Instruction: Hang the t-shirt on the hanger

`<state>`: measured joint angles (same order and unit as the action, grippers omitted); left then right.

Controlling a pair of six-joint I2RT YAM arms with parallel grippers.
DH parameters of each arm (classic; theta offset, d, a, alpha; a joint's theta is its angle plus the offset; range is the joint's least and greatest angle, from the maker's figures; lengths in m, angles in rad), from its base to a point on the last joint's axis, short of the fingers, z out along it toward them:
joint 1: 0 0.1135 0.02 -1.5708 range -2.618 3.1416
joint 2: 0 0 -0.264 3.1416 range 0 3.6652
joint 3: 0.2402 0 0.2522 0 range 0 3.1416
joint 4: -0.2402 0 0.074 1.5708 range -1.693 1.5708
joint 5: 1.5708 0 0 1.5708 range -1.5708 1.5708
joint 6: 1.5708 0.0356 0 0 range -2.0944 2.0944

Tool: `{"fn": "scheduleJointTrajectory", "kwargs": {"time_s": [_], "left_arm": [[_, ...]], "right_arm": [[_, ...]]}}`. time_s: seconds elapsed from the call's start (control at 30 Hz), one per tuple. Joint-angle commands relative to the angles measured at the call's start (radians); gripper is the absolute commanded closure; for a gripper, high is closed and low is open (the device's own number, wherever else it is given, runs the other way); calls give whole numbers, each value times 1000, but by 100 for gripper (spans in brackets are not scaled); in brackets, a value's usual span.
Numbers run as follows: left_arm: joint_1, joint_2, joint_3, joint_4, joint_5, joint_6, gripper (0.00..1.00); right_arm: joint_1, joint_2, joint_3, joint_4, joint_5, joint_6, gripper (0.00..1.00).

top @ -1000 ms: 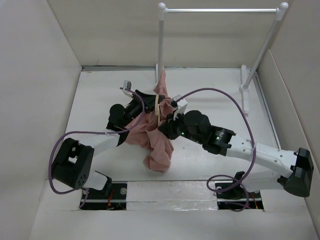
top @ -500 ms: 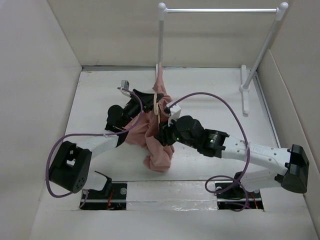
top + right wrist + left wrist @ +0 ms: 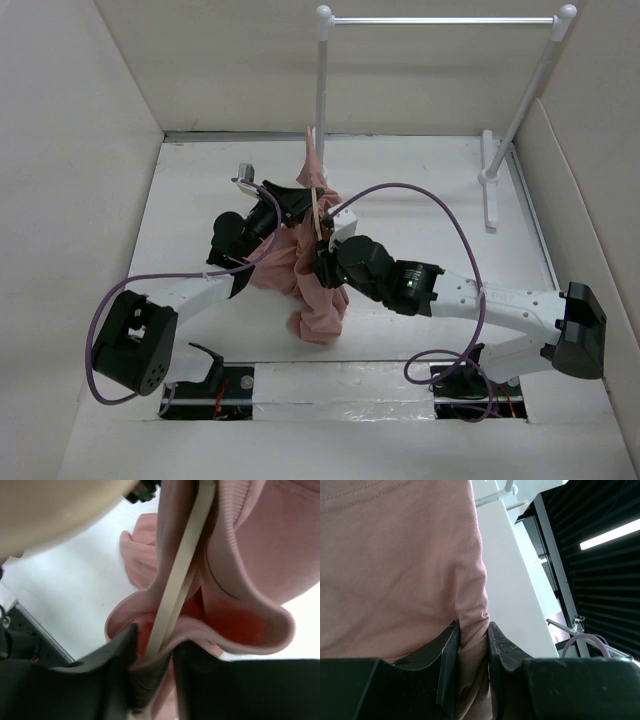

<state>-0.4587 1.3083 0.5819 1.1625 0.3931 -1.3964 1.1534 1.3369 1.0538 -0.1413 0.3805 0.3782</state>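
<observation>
The job is about half done. On the left, the black left gripper [image 3: 288, 200] is up off the white table [image 3: 190, 190]. Its two fingers are squeezed tight on a fold of the small, soft, salmon-pink cloth t-shirt [image 3: 305, 285]. The left wrist view shows this fold pinched between them [image 3: 472, 630].

In the middle, the t-shirt hangs in a bunched lump between the two arms. Its low end droops toward the table. The thin, light tan, wood-coloured hanger [image 3: 318, 212] is stuck into the cloth, and only a strip of it shows. The right wrist view shows the hanger bar [image 3: 180, 575] going down inside the shirt's folded edge. So the hanger is partly inside, but the shirt is not yet spread over both of its shoulders. I think that is the part left to do. I cannot see the hook.

To the right, the black right gripper [image 3: 325, 262] is closed on the hanger bar, with some shirt edge caught in too [image 3: 152, 647].

Behind stands the tall white rail stand with two posts [image 3: 440, 20].

Since a second ago, the right gripper has dropped a little and turned, still at the shirt. The top tip of the shirt has gone up higher. The left gripper has lifted a little too.
</observation>
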Motion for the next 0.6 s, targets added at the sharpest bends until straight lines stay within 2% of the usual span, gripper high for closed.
{"fn": "scheduleJointTrajectory", "kwargs": {"time_s": [0.0, 0.03, 0.07, 0.1, 0.2, 0.23, 0.27, 0.3, 0.37, 0.4, 0.47, 0.57], "left_arm": [[-9, -52, -8, 82, 26, -39, 100], [-9, -55, -7, 80, 29, -39, 100], [-9, -60, -7, 80, 30, -30, 100], [-9, -63, -2, 66, 32, -17, 100], [-9, -61, 67, -32, 59, 81, 100], [-9, -58, 84, -55, 67, 114, 97], [-9, -58, 107, -88, 73, 152, 91], [-9, -61, 142, -154, 72, 212, 76], [-9, -67, 163, -193, 47, 255, 60], [-9, -69, 185, -234, 35, 276, 48], [-9, -86, 209, -295, -14, 339, 37], [-9, -118, 225, -346, -100, 425, 33]], "right_arm": [[-1, 13, 51, 29, 113, -22, 72], [-1, 15, 52, 25, 106, -18, 80], [-1, 10, 52, 19, 103, -15, 95], [-1, 2, 49, 2, 100, -7, 100], [-1, -63, 5, -6, 84, 10, 100], [-1, -86, -9, -9, 78, 8, 100], [-1, -134, -21, -15, 75, 7, 100], [-1, -157, -31, -46, 55, 8, 100], [-1, -233, -51, -81, 34, 21, 100], [-12, -261, -60, -101, 22, 22, 100], [-32, -336, -87, -130, -20, 22, 100], [-69, -392, -106, -167, -48, 22, 100]]}}
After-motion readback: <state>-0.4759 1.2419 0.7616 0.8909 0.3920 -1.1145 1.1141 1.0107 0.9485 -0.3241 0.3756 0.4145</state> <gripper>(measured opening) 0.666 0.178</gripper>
